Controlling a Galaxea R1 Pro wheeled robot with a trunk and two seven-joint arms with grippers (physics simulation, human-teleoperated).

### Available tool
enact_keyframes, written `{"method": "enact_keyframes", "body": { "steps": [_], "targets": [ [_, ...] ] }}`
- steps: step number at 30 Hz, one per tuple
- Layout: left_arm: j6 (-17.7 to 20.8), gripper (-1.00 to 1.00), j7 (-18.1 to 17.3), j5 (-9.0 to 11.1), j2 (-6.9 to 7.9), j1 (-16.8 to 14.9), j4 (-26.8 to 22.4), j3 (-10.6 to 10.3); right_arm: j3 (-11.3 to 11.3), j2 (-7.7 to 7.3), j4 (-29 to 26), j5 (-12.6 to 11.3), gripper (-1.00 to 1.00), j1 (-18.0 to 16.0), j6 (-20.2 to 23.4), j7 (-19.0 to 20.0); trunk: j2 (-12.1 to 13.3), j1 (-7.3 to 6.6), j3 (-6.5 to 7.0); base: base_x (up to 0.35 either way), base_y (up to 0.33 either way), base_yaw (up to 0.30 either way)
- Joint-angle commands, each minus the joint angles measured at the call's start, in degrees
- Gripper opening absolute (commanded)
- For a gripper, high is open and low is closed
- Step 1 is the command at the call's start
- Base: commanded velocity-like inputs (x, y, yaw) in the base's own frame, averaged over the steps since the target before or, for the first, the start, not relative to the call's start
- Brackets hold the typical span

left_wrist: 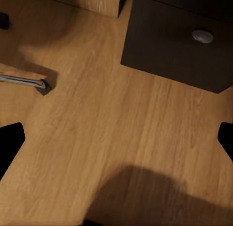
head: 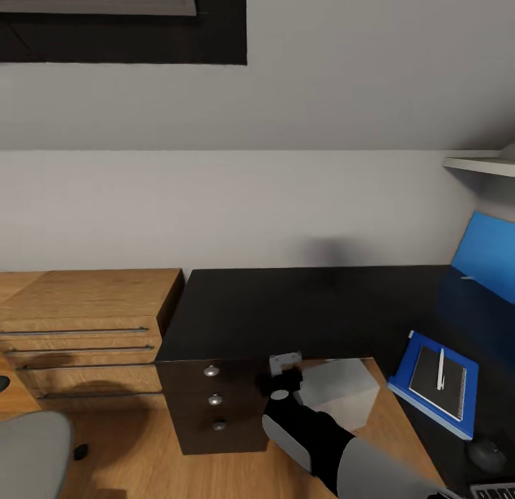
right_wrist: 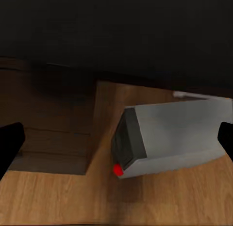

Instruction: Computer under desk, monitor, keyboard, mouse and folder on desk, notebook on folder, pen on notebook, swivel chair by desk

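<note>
Under the black bench [head: 286, 306], beside its three-drawer unit [head: 214, 402] with round silver knobs, the light-grey computer [right_wrist: 170, 138] is sitting on the wood floor [left_wrist: 116, 134], its dark front face and red dot light showing in the right wrist view. The right claw [head: 285, 363] is hovering just in front of the bench edge above the computer, its two fingertips spread wide apart and gripping nothing. The left claw [left_wrist: 116, 138] is pointing down at bare floor near the drawer unit's lower corner, fingertips likewise parted and empty. On the bench's right wing, the blue folder [head: 429, 384] is lying flat with the dark-covered notebook [head: 438, 381] stacked on it and the white pen [head: 441, 369] resting on the notebook. The black mouse [head: 488, 454] is sitting just beside the folder, a keyboard [head: 493, 492] corner below it. A light-wood drawer chest [head: 86, 327] is standing left of the bench; part of the grey swivel chair [head: 32, 452] is showing lower left.
</note>
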Motion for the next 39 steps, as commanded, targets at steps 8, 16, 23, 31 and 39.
{"method": "enact_keyframes", "body": {
  "steps": [8,16,23,31,39],
  "targets": [
    [-6.2,1.0,-0.4,0.1,-0.12,0.0,2.3,0.1,0.6,-0.23,1.5,0.4,1.0,5.8,-3.3,-0.3,0.0,0.0,-0.31,-0.001,0.0,0.244],
    [-6.6,1.0,-0.4,0.1,-0.14,0.0,2.7,0.0,1.0,0.0,12.1,0.4,1.0,8.5,-12.9,0.2,0.0,0.0,-0.36,0.0,0.0,0.045],
    [-6.7,1.0,-0.5,0.1,-0.13,0.0,2.7,0.1,1.1,0.04,20.1,0.3,1.0,11.9,-21.2,3.5,0.0,0.0,-0.37,0.0,0.0,0.006],
    [-6.9,1.0,-0.8,0.0,0.12,0.0,8.9,-0.1,1.0,-0.13,22.8,0.3,1.0,15.7,-24.1,5.2,0.0,0.0,-0.37,0.0,0.0,0.0],
    [-8.0,1.0,-0.8,-1.1,2.56,0.0,19.3,0.0,1.0,-0.09,26.8,0.4,1.0,19.4,-32.3,8.0,0.0,0.0,-0.37,0.0,0.0,0.0]
  ]
}}
